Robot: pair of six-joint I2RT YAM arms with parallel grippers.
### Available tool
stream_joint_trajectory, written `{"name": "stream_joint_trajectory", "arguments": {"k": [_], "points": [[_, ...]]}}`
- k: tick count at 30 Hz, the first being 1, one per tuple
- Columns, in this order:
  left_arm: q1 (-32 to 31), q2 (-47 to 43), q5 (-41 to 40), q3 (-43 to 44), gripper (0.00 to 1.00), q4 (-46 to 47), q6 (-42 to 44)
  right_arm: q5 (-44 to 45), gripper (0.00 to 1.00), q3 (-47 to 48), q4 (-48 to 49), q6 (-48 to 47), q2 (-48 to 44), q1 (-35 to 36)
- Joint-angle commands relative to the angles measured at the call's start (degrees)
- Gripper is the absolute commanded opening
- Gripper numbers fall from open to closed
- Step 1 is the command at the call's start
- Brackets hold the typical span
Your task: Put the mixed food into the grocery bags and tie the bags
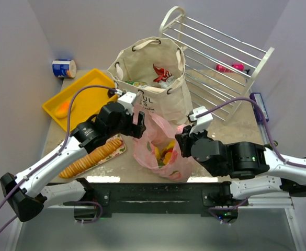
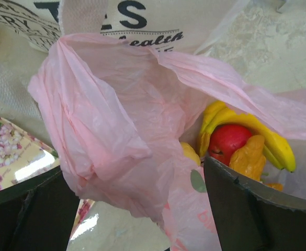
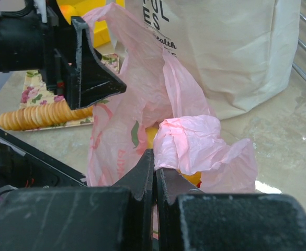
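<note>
Here, pink bag [image 1: 148,147] pinched by right gripper [image 3: 154,158], left gripper [image 2: 133,167] open around handle [image 2: 90,130]

Pale lilac walls [image 1: 17,42] enclose a glossy, mottled beige tabletop [image 1: 236,133].

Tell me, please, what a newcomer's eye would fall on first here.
The pink plastic bag sits between the two arms, banana and red apple showing inside. The right arm's jaws are shut on one bunched end; the left arm's jaws stand open around the other. A cream canvas tote stands behind.
</note>
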Motion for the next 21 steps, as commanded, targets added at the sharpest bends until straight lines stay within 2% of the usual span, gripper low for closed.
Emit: {"name": "stream_joint_trajectory", "arguments": {"k": [1, 3, 6, 7, 8, 11, 12, 15, 18, 20, 21], "points": [[0.6, -0.7, -1.5, -1.0, 0.94, 9.1, -1.0, -0.9, 0.00, -1.4, 3.5, -1.6, -2.3, -1.1], [0.5, -1.4, -3.1, -1.5, 0.91, 11.8, -0.8, -1.4, 0.00, -2.5, 4.0, -1.9, -3.2, -2.8], [0.7, -1.6, -5.1, -1.8, 0.79, 14.6, -0.1, -2.9, 0.00, -4.1, 5.6, -3.6, -3.8, -5.2], [0.7, -1.5, -5.8, -1.8, 0.70, 15.0, 0.1, -3.5, 0.00, -4.5, 6.6, -4.9, -3.9, -6.1], [0.8, -1.6, -6.9, -2.2, 0.66, 16.1, 0.5, -4.3, 0.00, -4.8, 7.2, -5.5, -3.7, -8.2], [0.8, -2.3, -8.5, -3.7, 0.37, 19.5, 2.1, -9.2, 0.00, -6.0, 10.9, -8.8, -2.5, -12.9], [0.8, -3.1, -10.1, -3.9, 0.22, 19.9, 2.9, -10.4, 0.00, -6.2, 12.2, -10.8, -1.9, -14.0], [0.8, -6.0, -15.5, -3.1, 0.05, 19.2, 5.3, -12.8, 0.00, -5.4, 15.7, -14.7, 0.9, -18.0], [0.8, -10.2, -17.2, -0.3, 0.00, 17.4, 9.4, -12.1, 0.00, 0.3, 14.7, -18.8, 3.9, -22.7], [0.8, -13.0, -12.6, 3.7, 0.00, 14.1, 13.8, -10.3, 0.00, 5.4, 12.7, -21.3, 5.1, -24.4], [0.8, -14.0, -11.9, 5.4, 0.00, 12.4, 17.1, -9.9, 0.00, 11.0, 12.2, -24.0, 5.4, -24.5]]}}
